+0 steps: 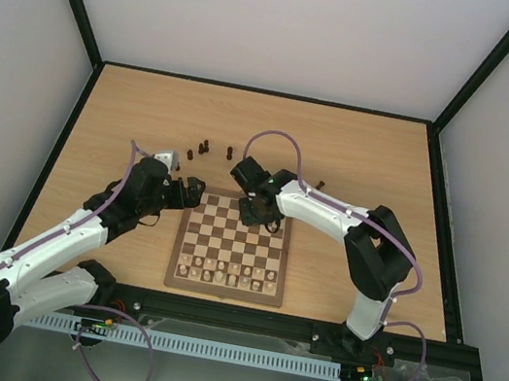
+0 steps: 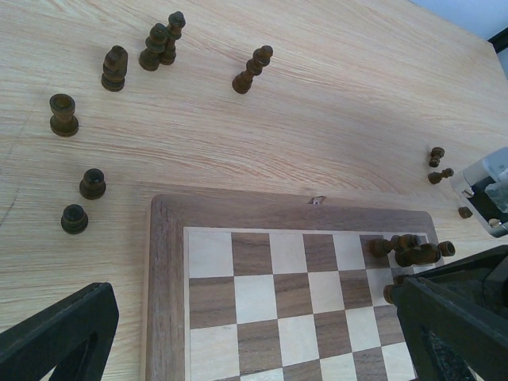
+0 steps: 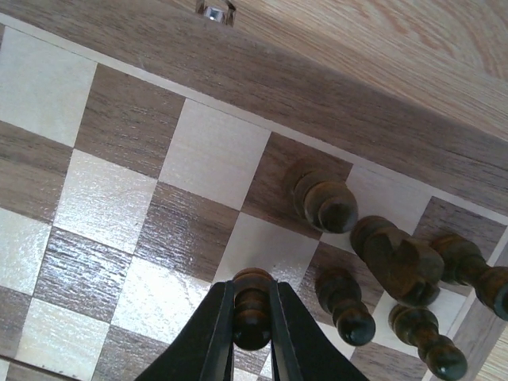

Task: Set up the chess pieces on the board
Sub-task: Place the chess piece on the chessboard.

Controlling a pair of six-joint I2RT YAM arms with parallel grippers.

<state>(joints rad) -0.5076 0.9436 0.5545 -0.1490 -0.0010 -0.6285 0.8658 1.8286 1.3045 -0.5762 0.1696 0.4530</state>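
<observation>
Chess pieces [image 2: 115, 67] stand scattered upper left, off the board [image 2: 167, 278]. Right gripper [image 3: 252, 298] clamps a dark piece [image 3: 252, 325]; left gripper [image 2: 250, 298] gapes wide.

The left arm [image 1: 57, 245] stretched forward and its left gripper [image 1: 193, 190] stood wide open. The right arm [image 1: 329, 214] bent in toward the middle, its right gripper [image 3: 252, 290] pointing down, pinched tight on one dark chess piece [image 3: 252, 317].
</observation>
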